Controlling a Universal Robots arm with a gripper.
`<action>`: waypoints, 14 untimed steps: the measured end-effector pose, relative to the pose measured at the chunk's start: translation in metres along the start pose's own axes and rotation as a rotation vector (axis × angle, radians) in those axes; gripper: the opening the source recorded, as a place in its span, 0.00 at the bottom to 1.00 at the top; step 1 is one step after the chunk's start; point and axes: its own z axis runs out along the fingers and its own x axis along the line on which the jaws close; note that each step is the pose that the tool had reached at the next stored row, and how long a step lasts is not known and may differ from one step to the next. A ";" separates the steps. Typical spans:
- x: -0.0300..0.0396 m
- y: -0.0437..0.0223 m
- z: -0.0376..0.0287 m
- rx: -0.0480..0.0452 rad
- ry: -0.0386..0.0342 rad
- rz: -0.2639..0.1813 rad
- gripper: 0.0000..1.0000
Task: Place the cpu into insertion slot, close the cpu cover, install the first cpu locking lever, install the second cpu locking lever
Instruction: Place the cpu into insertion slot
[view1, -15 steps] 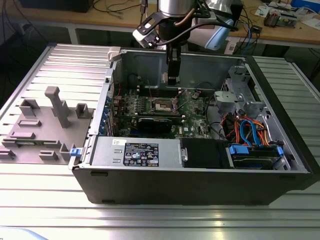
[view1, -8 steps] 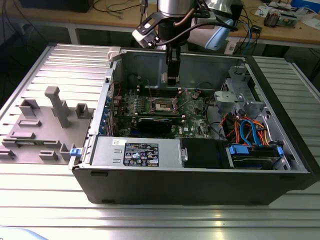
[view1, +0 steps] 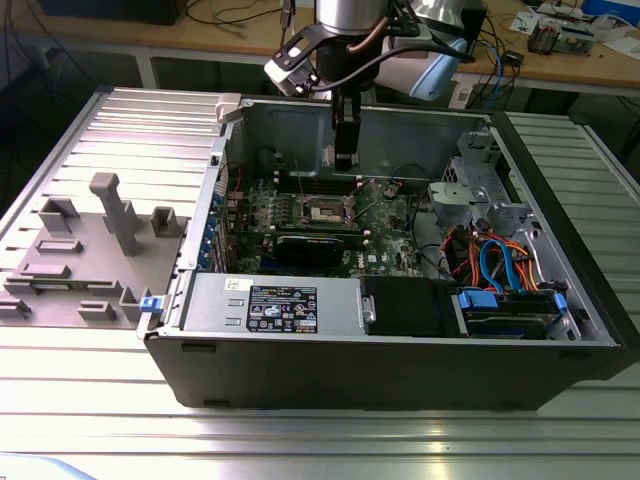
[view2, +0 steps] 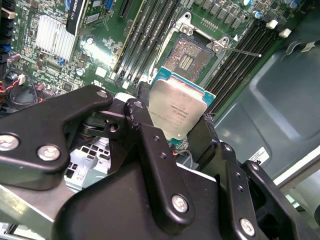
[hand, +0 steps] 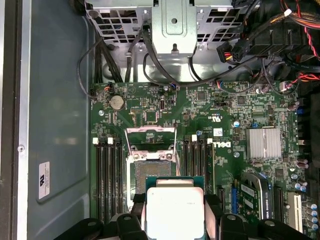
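The gripper (view2: 172, 120) is clamped on the cpu (view2: 177, 107) by opposite edges and holds it above the insertion slot (view2: 186, 56), apart from it. The first wrist view shows the cpu cover (hand: 150, 136) raised open at the bare slot's edge. The exterior view shows the open computer case (view1: 300, 372). Faint print marks the chip's top, and a white label (hand: 44, 179) sits on the case wall.

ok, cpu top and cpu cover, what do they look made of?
cpu: matte silver-grey metal lid with a soft, even sheen, over a teal board edge. cpu cover: thin bright sheet metal, probably steel, judging by its glinting edges.
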 end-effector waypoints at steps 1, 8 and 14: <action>0.0000 0.0000 0.0002 0.0001 0.0000 0.000 0.54; 0.0000 -0.0003 0.0015 0.0001 -0.0001 0.000 0.54; 0.0002 -0.0005 0.0020 0.0001 0.0000 0.000 0.54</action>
